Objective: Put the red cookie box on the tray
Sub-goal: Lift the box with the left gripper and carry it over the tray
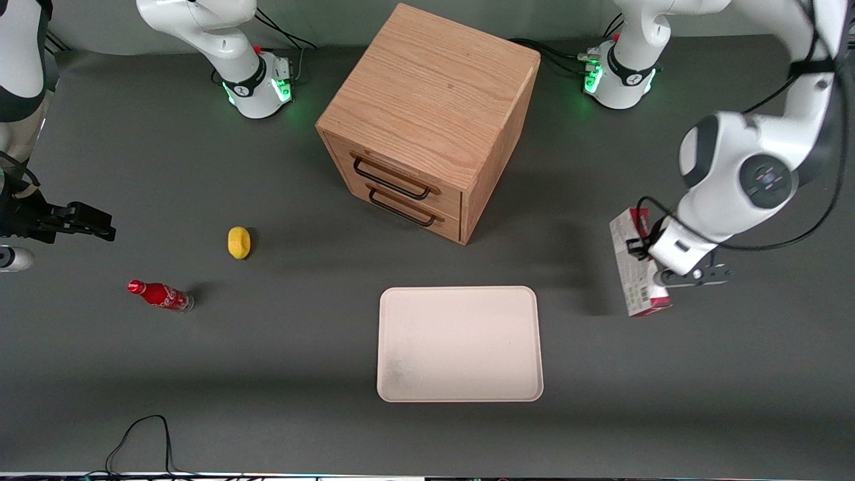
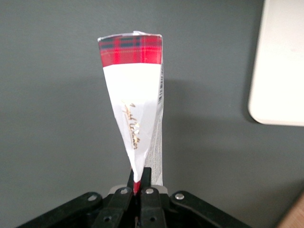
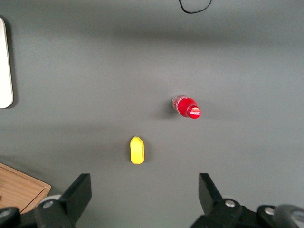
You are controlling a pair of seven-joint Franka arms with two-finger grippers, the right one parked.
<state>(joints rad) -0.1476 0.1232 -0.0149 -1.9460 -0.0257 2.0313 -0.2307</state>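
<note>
The tray sits flat on the table, nearer the front camera than the wooden drawer cabinet. The red cookie box hangs above the table toward my working arm's end, well apart from the tray, long axis running toward the front camera with its tartan end pointing away from my wrist. My gripper is pinching the box's thin edge, fingers nearly pressed together.

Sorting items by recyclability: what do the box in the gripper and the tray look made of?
The red cookie box, pinched in the gripper, looks like printed cardboard: thin, creased, matte panels. The tray seems to be cream plastic: smooth, with a rounded molded rim, though the material is uncertain.
</note>
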